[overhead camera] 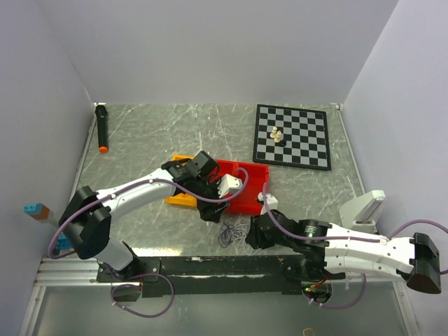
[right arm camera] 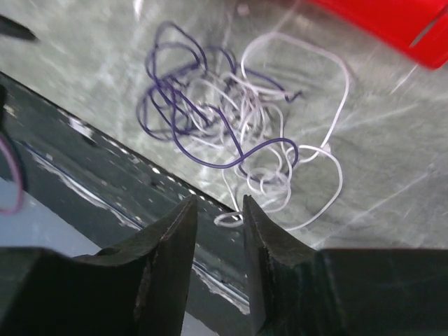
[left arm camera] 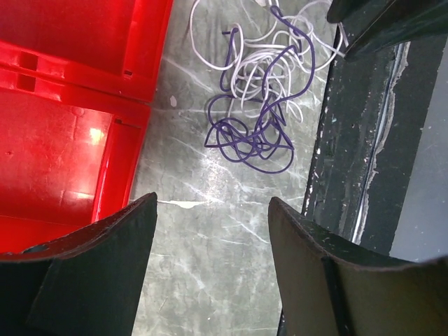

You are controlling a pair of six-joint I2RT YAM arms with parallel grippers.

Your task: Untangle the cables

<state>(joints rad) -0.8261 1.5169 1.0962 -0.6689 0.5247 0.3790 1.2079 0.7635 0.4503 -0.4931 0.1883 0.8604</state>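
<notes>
My left claw [left arm camera: 212, 210] is wide open and holds nothing. Its 2 dark fingers [left arm camera: 98, 273] hang over bare counter [overhead camera: 154, 140], touching neither the wires nor anything else that I can see. It sits just left of the cables [overhead camera: 232, 233], with the red tray [overhead camera: 252, 178] beyond it and to its right.

My right claw [right arm camera: 218, 206] is only partly open, with a narrow gap between its jaws. The end of 1 white loop [right arm camera: 227, 219] lies in that gap. The jaws are not pinched down on it, and I cannot tell whether the loop touches either finger. This claw sits at the right side of the clump, over the edge of the black strip [overhead camera: 231, 266] that runs along the near side of the counter.

The cables lie loose on the counter in 1 small tangle of thin purple and white wire, between the red tray and the black strip and between my 2 claws. From the left wrist view, the purple loops bunch on the side nearest that claw and the white ones spread beyond them. From the right wrist view, a large white loop swings out toward the tray.

A chessboard [overhead camera: 301, 143] lies at the far right, well apart from the tangle.
</notes>
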